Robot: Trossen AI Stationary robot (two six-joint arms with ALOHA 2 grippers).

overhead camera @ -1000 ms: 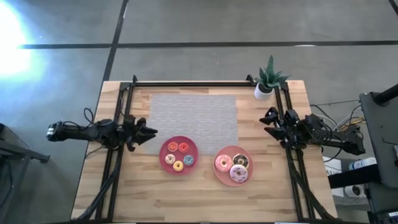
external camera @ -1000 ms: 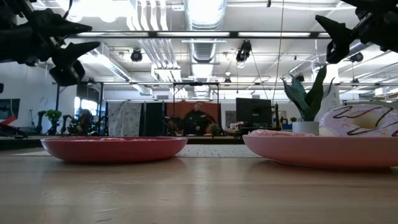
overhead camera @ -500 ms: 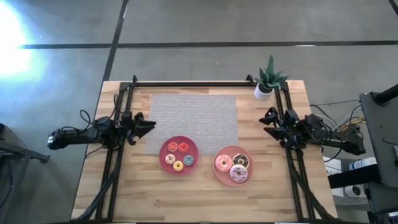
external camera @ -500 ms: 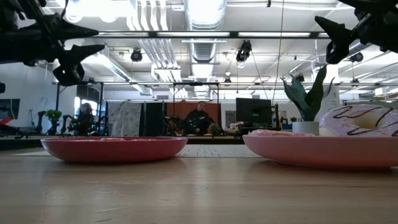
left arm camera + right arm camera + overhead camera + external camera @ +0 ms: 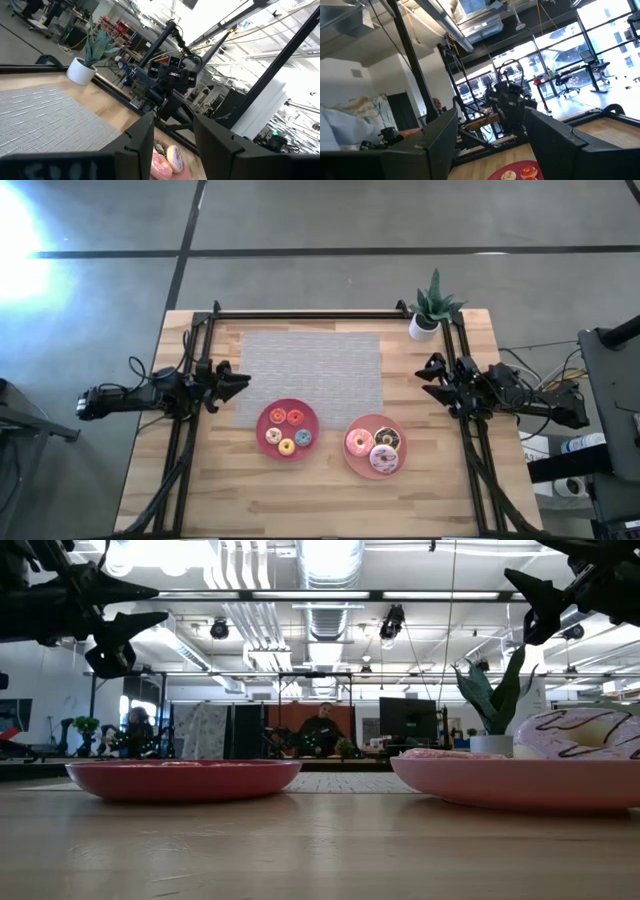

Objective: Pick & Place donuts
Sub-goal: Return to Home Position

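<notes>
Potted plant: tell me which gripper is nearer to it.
Right. The right gripper hangs close to the potted plant, on its side; the left gripper is across the grey mat.

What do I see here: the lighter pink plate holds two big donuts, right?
Not two. The high view shows three on the lighter pink plate: a plain pink donut, a dark chocolate donut and a white-lilac donut with dark stripes.
</notes>
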